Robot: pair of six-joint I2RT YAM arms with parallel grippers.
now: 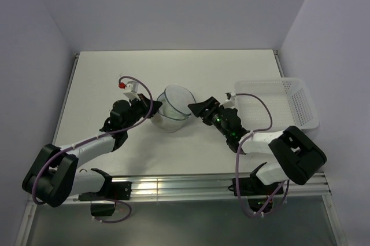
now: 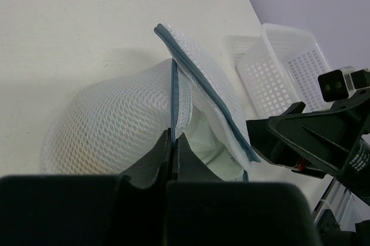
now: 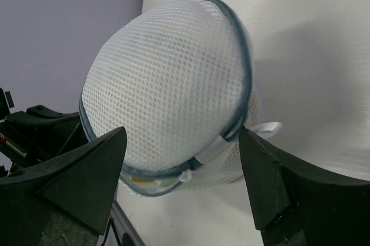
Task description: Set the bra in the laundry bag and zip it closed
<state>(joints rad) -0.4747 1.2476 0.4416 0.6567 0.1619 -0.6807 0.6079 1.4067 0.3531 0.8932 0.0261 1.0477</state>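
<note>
You have one laundry bag [image 1: 173, 109] lying mid-worktop [image 1: 104, 72], lid part-raised, and one white basket [image 1: 303, 107] at the right. Of your two arms, the left gripper [image 2: 172, 142] is clenched on the bag's zipper rim, a pinch only the left wrist view shows, and the right gripper [image 1: 198, 111] is spread wide just beside the dome. What lies inside is too faint through the mesh to name.

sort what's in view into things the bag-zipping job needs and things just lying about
For the job:
laundry bag, lid ajar
left gripper, pinched on the bag's zipper rim
right gripper, open at the bag's dome
bra: cannot be made out clearly

Just lying about:
white perforated basket, on the table right of the bag
</note>
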